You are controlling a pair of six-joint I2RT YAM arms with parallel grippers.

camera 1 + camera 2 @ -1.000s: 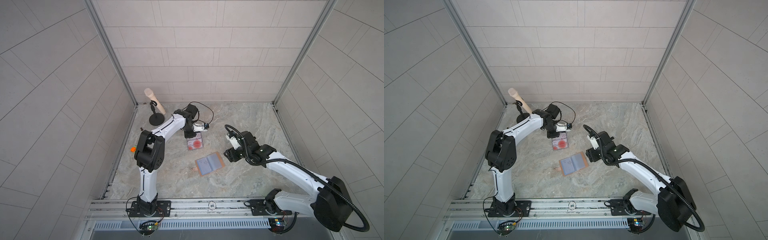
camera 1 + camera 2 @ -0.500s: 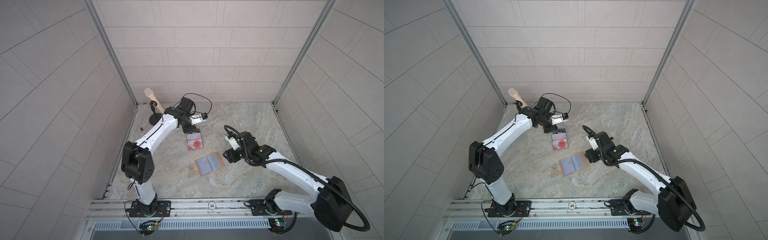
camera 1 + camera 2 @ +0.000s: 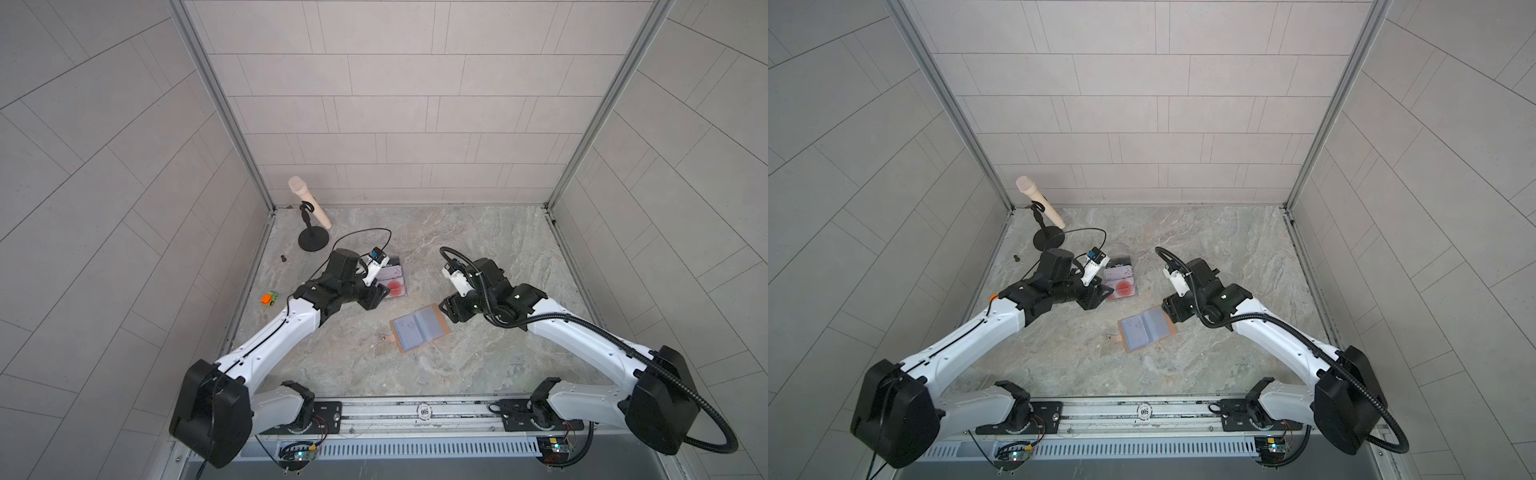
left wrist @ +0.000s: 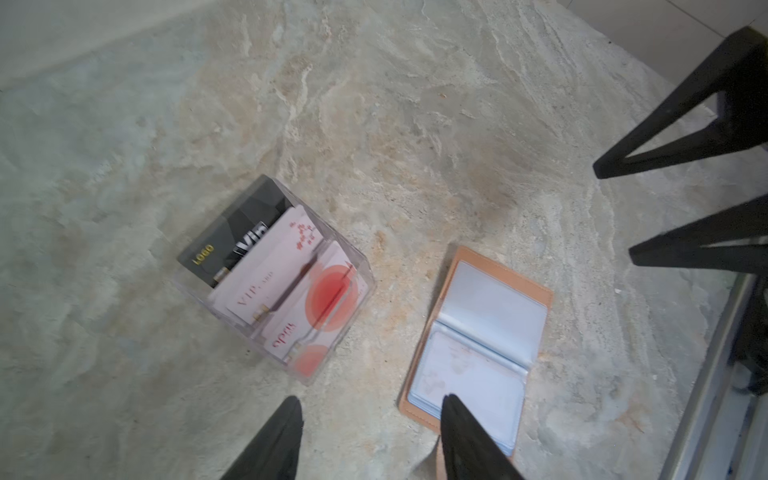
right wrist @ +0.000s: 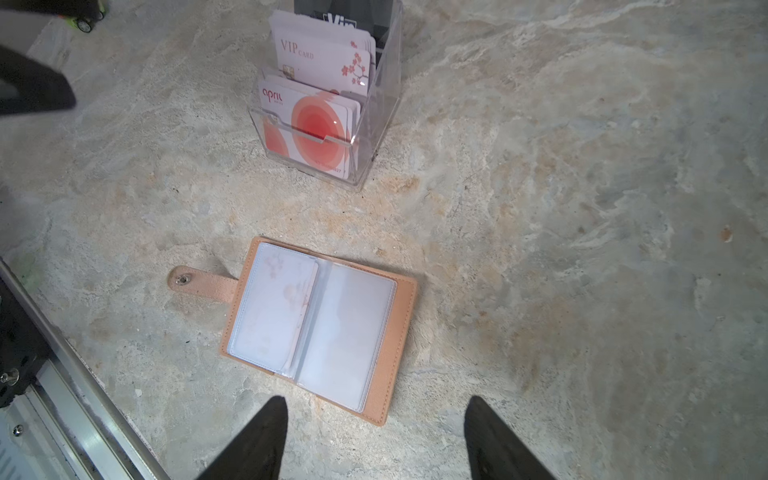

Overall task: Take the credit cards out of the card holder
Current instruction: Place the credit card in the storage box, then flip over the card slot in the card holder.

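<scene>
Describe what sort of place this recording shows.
Probably a lab robot cell, not a home: pale panel walls box in a stone-patterned tabletop, with left arm and right arm bolted to a front rail.

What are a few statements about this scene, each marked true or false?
1. The tan leather card wallet lies open on the stone tabletop. True.
2. The clear acrylic card stand is empty. False: it holds several cards.
3. The right hand grips a card. False: it is open and empty.
4. A pale card sits in the wallet's strap-side sleeve. True.
5. The left hand is open, holding nothing. True.
</scene>
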